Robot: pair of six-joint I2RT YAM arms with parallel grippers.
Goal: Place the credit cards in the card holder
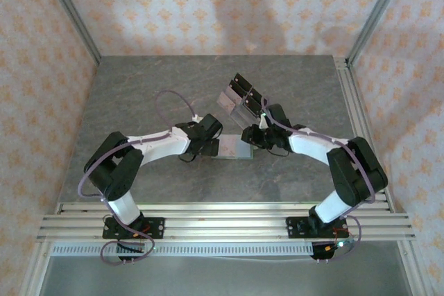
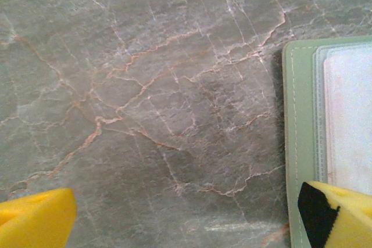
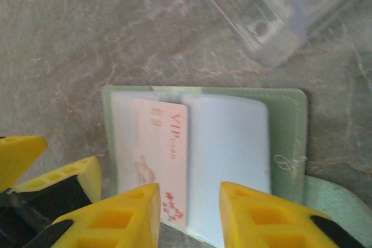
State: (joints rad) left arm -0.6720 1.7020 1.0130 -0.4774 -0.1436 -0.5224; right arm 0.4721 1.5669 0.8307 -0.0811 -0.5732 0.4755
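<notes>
**Lying open on the grey marble tabletop, the card holder carries one card**

The sage-green soft folding card holder (image 1: pixel 232 149) lies spread flat near the middle of the grey veined tabletop (image 1: pixel 152 88), between the two arms, its clear inner sleeves facing up. In the right wrist view, a thin pale pink rectangular card (image 3: pixel 157 143) printed "VIP card" rests face up on the holder's left page; whether it sits inside a sleeve or merely on top I cannot tell. The holder's snap tab (image 3: pixel 340 201) sticks out at the lower right.

The right end effector (image 3: pixel 190 216) hangs over the far right corner of the card holder, its yellow fingers parted by a narrow gap. The card's lower end shows through that gap in the right wrist view, partly hidden by the left finger, and is not pinched.

The left end effector (image 2: pixel 186 219) is spread wide and grips nothing. One yellow fingertip (image 2: pixel 343 216) overlaps the holder's stitched edge and the other is over bare stone.

A clear plastic stand with black rectangles (image 1: pixel 241 98) stands just beyond the holder.
</notes>
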